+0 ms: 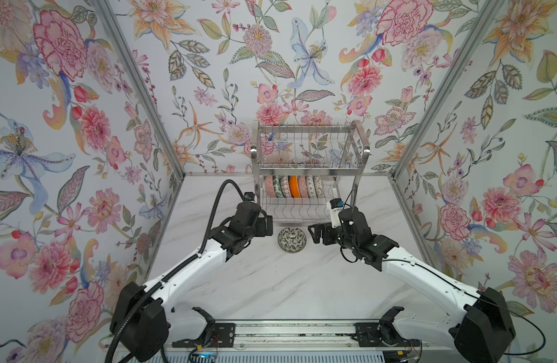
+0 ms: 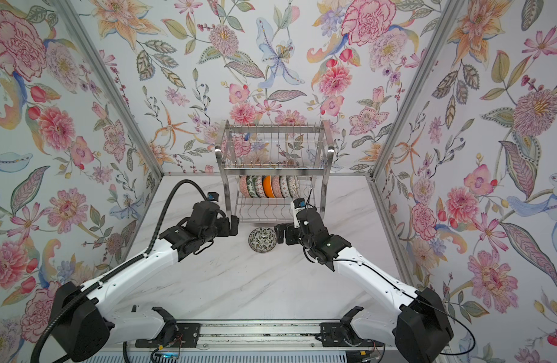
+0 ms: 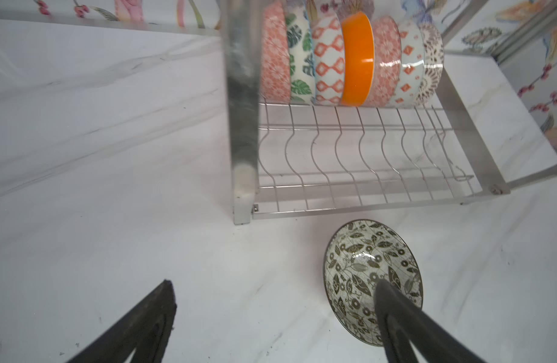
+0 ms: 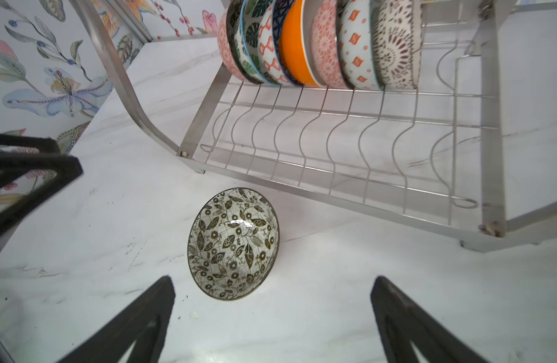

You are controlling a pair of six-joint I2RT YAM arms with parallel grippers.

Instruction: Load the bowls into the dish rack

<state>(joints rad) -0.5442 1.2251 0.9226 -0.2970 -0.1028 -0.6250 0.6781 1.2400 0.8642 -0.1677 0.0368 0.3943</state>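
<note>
1. Counting what was already loaded: found seven bowls [image 1: 292,187] standing on edge, packed side by side at the back of the lower tier of the dish rack [image 1: 305,172], with a plain orange bowl [image 3: 357,59] mid-row.
2. Found one more, a black-and-white leaf-patterned bowl [image 1: 292,239], sitting mouth up on the white marble tabletop [image 1: 270,283], just in front of the rack's front rail and outside it.
3. Saw no other loose bowl in any view, and could not tell through the wires whether anything lay in the upper tier.
4. Judged the task nearly done, with only this last bowl to be loaded.
5. Noted bare wavy dividers [image 4: 440,72] past the brown-patterned end of the row, and judged that room enough for one more.
6. Found the left gripper [image 1: 268,224] spread wide and empty, near the loose bowl's left side but apart from it in both top views. Saw one finger [image 3: 396,314] cross in front of the bowl in the left wrist view, with no contact shown.
7. Found the right gripper [image 4: 272,283] likewise wide and empty, just right of the bowl and pointed at it.
8. Judged the next need to be a pinch on the rim, a tilt onto edge, then a slide between the wires.
</note>
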